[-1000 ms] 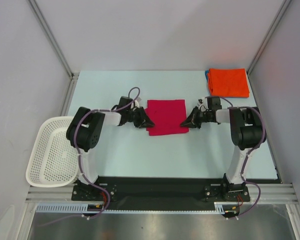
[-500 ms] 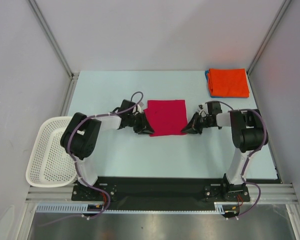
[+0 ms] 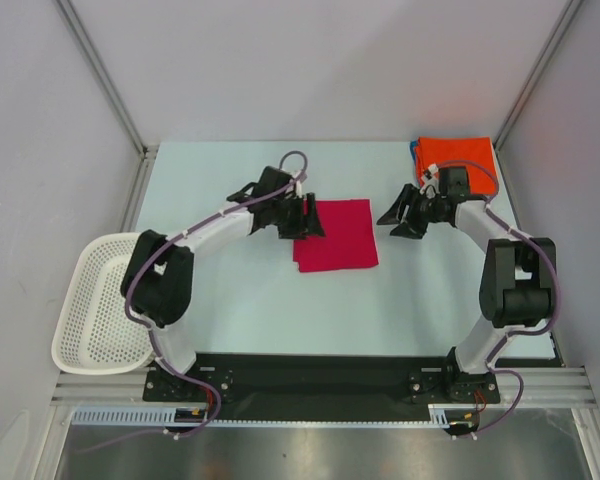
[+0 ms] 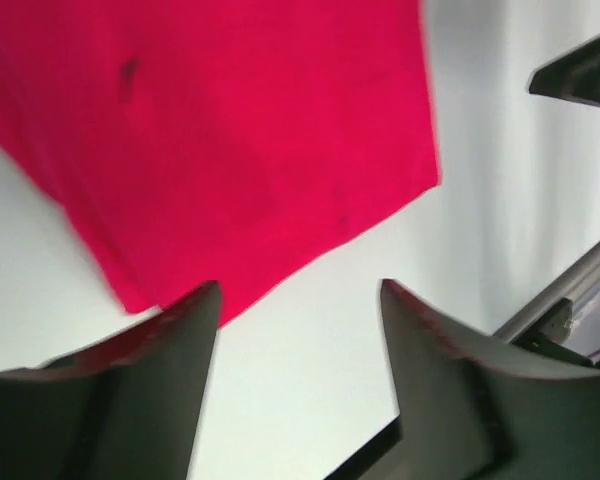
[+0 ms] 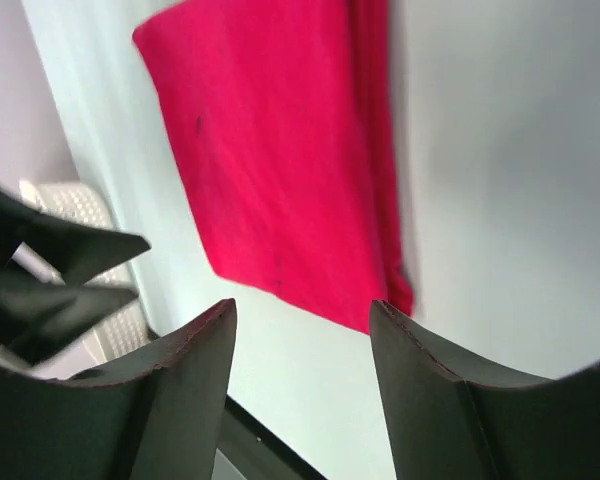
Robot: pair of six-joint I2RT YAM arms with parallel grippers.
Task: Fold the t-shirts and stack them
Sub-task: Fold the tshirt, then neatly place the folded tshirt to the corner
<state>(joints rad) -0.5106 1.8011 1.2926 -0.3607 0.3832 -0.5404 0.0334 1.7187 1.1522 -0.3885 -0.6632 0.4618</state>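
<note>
A crimson t-shirt (image 3: 336, 236) lies folded into a flat rectangle mid-table, also seen in the left wrist view (image 4: 230, 130) and the right wrist view (image 5: 280, 150). At the back right an orange t-shirt (image 3: 462, 165) lies folded on a blue one, of which only a thin edge (image 3: 416, 160) shows. My left gripper (image 3: 310, 222) hovers open at the crimson shirt's left edge, its jaws (image 4: 300, 290) empty. My right gripper (image 3: 394, 218) is open just right of the shirt and apart from it, nothing between its fingers (image 5: 302, 305).
A white perforated basket (image 3: 98, 302) hangs off the table's left edge, also glimpsed in the right wrist view (image 5: 65, 205). Grey walls and metal frame posts enclose the table on three sides. The arm bases stand on the black rail at the front.
Both grippers have opened and let go of the crimson shirt's near corners. Both have drawn back toward the far side. The shirt stays folded on the table.
</note>
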